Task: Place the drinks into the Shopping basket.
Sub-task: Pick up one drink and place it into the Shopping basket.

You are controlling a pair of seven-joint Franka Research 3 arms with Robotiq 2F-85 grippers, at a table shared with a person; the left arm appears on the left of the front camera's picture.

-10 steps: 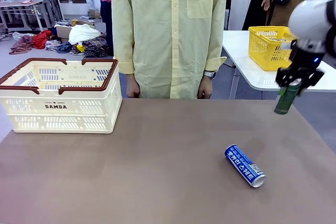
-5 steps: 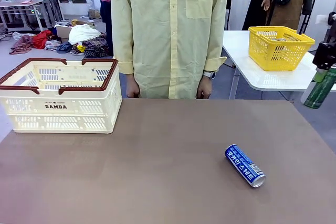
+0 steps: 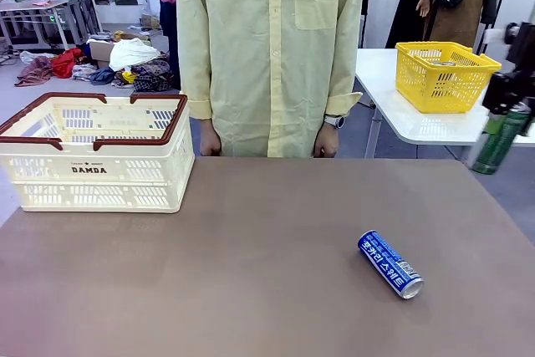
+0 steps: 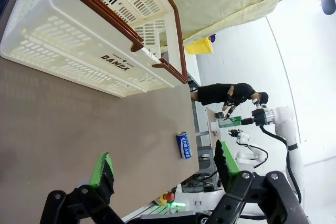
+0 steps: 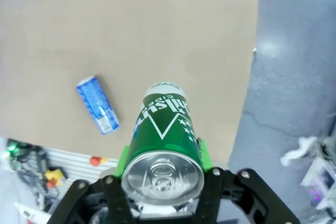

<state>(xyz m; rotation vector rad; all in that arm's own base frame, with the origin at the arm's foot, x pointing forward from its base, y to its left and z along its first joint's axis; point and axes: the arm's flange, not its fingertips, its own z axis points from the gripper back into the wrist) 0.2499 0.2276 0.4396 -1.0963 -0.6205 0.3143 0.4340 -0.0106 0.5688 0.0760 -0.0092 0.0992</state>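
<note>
Well, the right gripper (image 3: 506,108) is clenched on the green and white can (image 3: 499,141), with its green pads on either side of the can just under the silver top; the can hangs tilted in the air at about three o'clock in the front view, out by the right edge of the table (image 3: 251,240). The Shopping basket (image 3: 96,175) sits at nine o'clock, on the table's left side and well apart from that can; the blue can (image 3: 390,264) lies on its side at roughly four o'clock from the table's middle, touched by nothing. The left gripper (image 4: 163,161) is spread wide and holds nothing; its wrist view looks across the tabletop with the basket just ahead.

The step in hand looks like the carry of the green can across to the basket. To do it well, the travel should go from three o'clock toward nine at a height that clears the dark brown rim; it should pass above the lying blue can and stay off the person's hands (image 3: 326,141) at the twelve o'clock edge. The can is slim and smooth, so a firm clamp and a steady pace suit it; bring it over the basket's middle, lower it inside, then let go, since a high drop could bounce it; mind the left arm near the basket.
</note>
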